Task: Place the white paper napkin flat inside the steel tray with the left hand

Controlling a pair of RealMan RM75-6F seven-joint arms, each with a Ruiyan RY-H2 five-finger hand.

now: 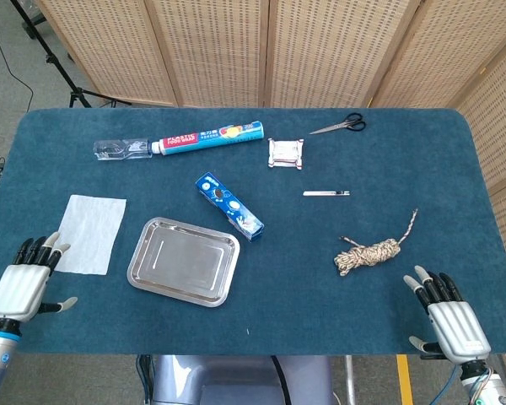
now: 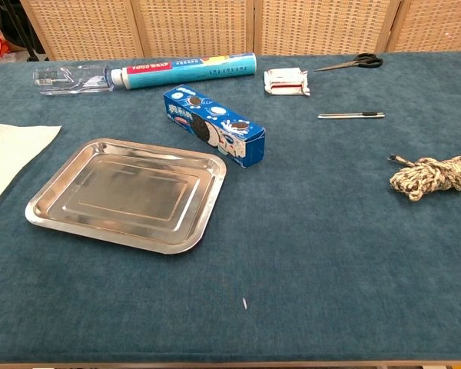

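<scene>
White napkin (image 1: 91, 234) flat beside steel tray (image 1: 183, 261); left hand (image 1: 23, 283) empty, fingers apart.

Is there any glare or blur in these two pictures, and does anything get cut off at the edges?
Head view: sharp, evenly lit, only soft sheen on the steel tray. Chest view: the tray mirrors the light in pale patches, and the frame cuts off the white paper napkin at left and the rope bundle at right.
</scene>
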